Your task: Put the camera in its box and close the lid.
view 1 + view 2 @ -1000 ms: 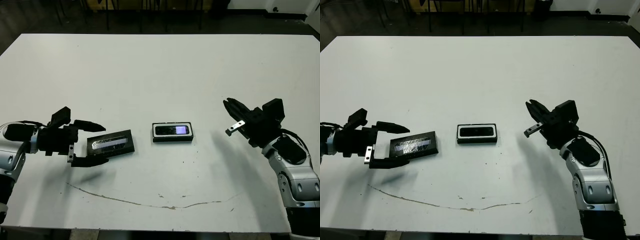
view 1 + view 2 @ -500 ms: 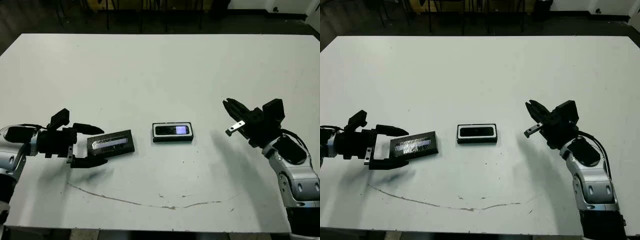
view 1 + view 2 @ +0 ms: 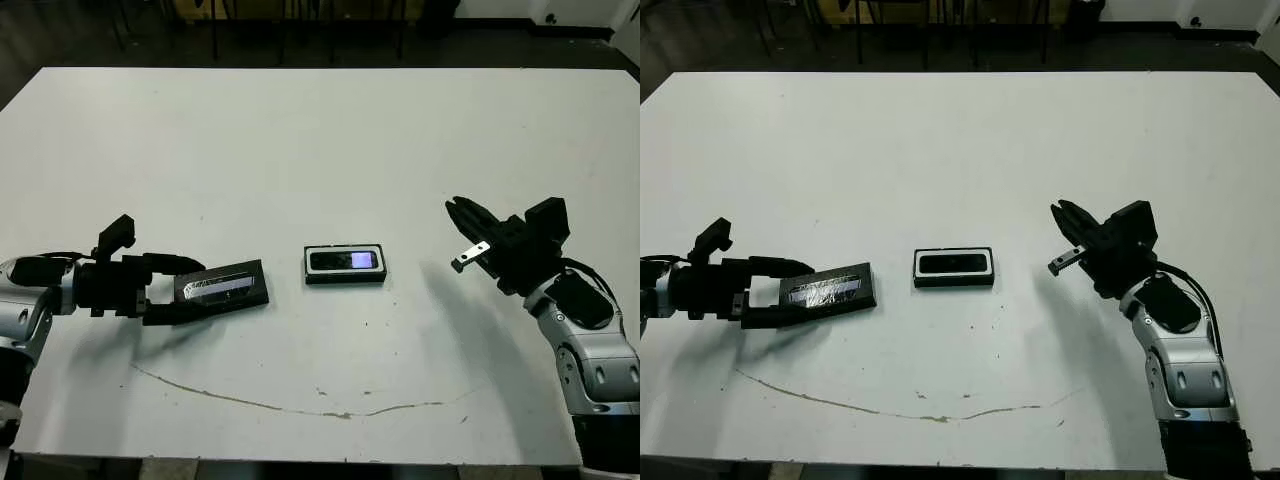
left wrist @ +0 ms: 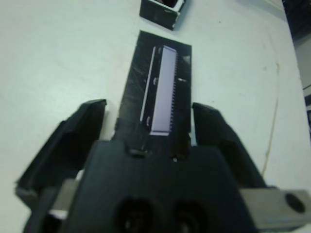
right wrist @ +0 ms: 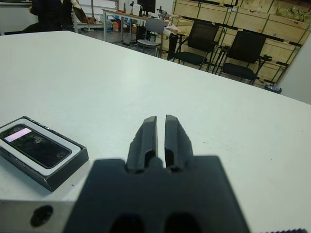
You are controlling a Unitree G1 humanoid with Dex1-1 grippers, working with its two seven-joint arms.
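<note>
White and matte, the desk fills the head views, scuffed by a thin dark curved line near its front edge. At its middle sits the box, a shallow black tray with a white lining, and the camera already lies inside it, a slim black bar with a pale glossy patch, long axis running left to right. Well to the left lies the lid, a flat black panel with a silvery strip, its length roughly in line with the left arm's reach. The left tool is down at the lid's near end, fingers spread to either side of it. The right tool hangs above the desk, well apart from the box. The left arm is plainly nearer, so I'd judge the lid is its job: grip, then carry right to the box.

From the left wrist, the lid's dull, faintly scratched black face and bright strip run straight away from the tool, the two blunt black fingers flanking its near end. I can't tell if they touch its edges. The box corner shows just beyond the lid's far end.

From the right wrist, that tool's fingers are pressed together on nothing; the box lies off to one side, and chairs and stacked crates stand beyond the desk.
</note>
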